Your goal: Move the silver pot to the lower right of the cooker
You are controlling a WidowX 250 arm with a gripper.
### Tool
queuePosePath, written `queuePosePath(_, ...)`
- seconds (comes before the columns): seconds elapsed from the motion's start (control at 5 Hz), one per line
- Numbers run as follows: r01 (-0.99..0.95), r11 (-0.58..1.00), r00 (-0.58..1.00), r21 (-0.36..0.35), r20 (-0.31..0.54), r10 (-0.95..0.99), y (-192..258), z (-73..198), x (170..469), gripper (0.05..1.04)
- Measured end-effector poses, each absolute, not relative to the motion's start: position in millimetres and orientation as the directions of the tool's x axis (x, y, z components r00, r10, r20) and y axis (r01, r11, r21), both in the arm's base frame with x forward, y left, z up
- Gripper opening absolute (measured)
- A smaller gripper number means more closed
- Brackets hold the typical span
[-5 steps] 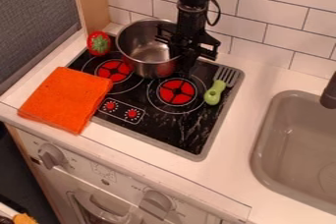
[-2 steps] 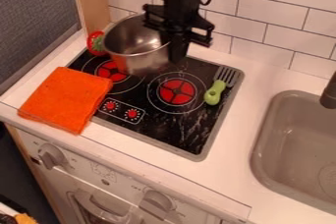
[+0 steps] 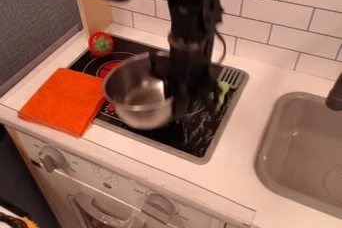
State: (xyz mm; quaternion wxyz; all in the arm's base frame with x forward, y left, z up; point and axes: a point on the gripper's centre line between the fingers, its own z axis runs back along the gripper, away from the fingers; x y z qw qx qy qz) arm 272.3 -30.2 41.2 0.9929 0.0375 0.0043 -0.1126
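Silver metal, round and open-topped: the pot (image 3: 135, 94) hangs over the front, left-hand part of the black cooker top (image 3: 200, 139), as seen in the camera view. My pincer (image 3: 175, 97) is at the pot's right side, closed on the rim, with the wall of the pot caught in its grip; the exact width of its gap is hidden by blur and by the dark arm (image 3: 192, 27), which comes down from the top edge. The pot's bowl lies to the left of the pincer, mouth facing up towards the camera, and its left edge appears just beside an orange cloth (image 3: 65, 99).

At the cooker's back left corner I see a round red thing with a green middle (image 3: 101, 44). On the right side, a green-handled fork (image 3: 230, 77) lies with its tines pointing to the back, its handle partly behind the arm. The cooker top is set in a white worktop (image 3: 284, 79), with a grey sink (image 3: 268, 134) on the right and two knobs (image 3: 53, 158) on the white front below.
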Motion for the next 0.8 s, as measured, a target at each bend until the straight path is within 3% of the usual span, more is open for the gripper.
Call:
queuePosePath(0.6,0.271,0.958,0.962,0.092,0.017,-0.273,-58.4,29.6,263.9,0.100)
queuePosePath(0.8,0.223,0.973,0.973,0.067,0.054,-0.226,-56.8,32.9,264.6,0.272)
